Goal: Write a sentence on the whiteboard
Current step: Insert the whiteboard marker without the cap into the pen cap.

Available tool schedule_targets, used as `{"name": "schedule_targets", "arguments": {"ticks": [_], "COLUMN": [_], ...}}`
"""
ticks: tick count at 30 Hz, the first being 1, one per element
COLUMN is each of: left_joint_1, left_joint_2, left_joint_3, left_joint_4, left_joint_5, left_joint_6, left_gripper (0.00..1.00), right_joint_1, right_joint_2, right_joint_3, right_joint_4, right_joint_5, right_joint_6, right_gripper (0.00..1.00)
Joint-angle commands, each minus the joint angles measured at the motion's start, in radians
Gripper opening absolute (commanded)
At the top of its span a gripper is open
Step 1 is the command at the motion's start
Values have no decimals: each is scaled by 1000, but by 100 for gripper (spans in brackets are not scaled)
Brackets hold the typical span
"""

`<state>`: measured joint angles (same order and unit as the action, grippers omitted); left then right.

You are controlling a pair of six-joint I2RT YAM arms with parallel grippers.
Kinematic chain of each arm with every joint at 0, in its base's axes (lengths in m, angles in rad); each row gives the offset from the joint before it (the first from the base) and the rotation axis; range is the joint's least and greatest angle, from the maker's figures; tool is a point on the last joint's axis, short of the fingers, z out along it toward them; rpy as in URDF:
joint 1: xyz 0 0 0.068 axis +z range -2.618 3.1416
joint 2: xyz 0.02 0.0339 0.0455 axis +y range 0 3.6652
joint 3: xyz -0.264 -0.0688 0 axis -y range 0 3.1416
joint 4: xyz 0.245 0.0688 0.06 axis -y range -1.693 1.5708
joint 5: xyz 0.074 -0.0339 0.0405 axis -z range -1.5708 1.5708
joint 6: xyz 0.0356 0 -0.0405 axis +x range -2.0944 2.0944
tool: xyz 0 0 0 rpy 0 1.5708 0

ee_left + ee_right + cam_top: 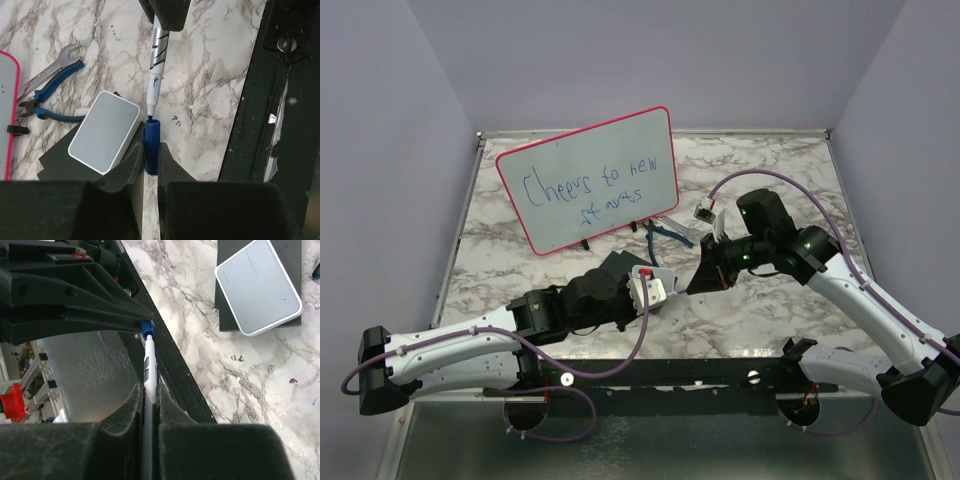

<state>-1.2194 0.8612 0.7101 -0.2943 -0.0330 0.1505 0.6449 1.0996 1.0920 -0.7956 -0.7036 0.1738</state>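
Note:
The whiteboard (585, 180) stands tilted at the back left, red-framed; its edge shows in the left wrist view (6, 110). The sentence (590, 190) is in blue in two lines: "Cheers to new starts". My left gripper (655, 290) (150, 150) is shut on a blue marker cap (151, 145). My right gripper (700, 278) (148, 390) is shut on the white marker (157, 65) (149, 367). The marker's blue-stained tip touches the cap's mouth (146, 329). Both grippers meet in front of the board, well above the table.
A dark eraser block with a grey-white pad (104, 131) (259, 287) lies just left of the cap. Blue-handled pliers (50, 100) and a wrench (47, 70) lie near the board's foot. A small red-and-white part (705, 213) sits on my right wrist. A black rail (680, 375) runs along the near edge.

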Motion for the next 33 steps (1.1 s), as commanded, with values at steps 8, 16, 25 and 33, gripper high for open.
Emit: {"name": "schedule_targets", "arguments": {"ticks": [8,16,25,33], "left_joint_1": [-11,-16,-23,-28], "left_joint_2": [-16,-14,-16,-30], "left_joint_3": [-10,-8,-6,-3], "left_joint_4": [-10,-9,-9,-3], "left_joint_5": [8,11,26,51], "left_joint_6": [1,3,7,8], "left_gripper": [0,0,0,0], "right_joint_1": [-3,-2,-2,-2], "right_joint_2": [4,16,30,59], "right_joint_3": [-17,-30,-44,-66], "right_joint_4": [7,27,43,48], "right_joint_5": [-20,-59,-119,-167], "right_joint_6": [-11,-13,-19,-36], "right_gripper": [1,1,1,1]}}
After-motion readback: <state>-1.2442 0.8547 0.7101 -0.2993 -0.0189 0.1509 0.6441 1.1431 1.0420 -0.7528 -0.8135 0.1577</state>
